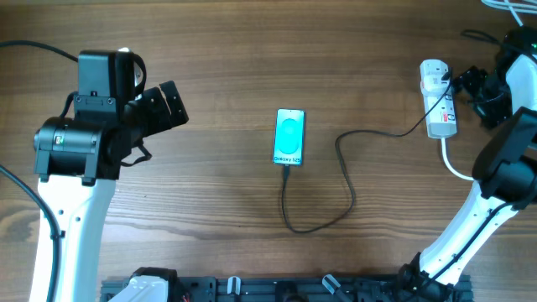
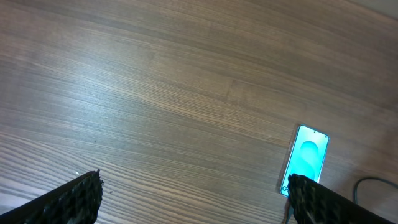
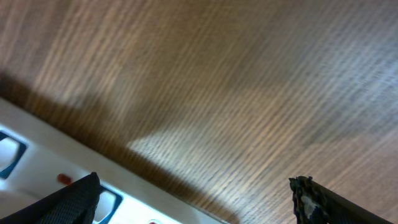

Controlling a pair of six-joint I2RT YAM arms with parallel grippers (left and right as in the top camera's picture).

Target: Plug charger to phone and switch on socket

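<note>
Brown wood tabletop (image 1: 210, 67): one cyan-screened rectangular phone (image 1: 289, 136) at centre, one thin black charger cable (image 1: 348, 180) seemingly plugged into it, one white elongated socket (image 1: 438, 99) far right. Spread and empty: left gripper (image 2: 196, 186), right gripper (image 3: 196, 190).

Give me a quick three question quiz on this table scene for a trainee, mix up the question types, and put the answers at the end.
1. True or false: the phone lies face down with its screen dark.
2. Short answer: what is held between the fingers of the left gripper?
3. Multiple choice: which is closest to the socket? A) the phone B) the left gripper C) the right gripper

Key: 1 false, it lies screen up and lit. 2 nothing, the fingers are spread over bare table. 3 C.
</note>
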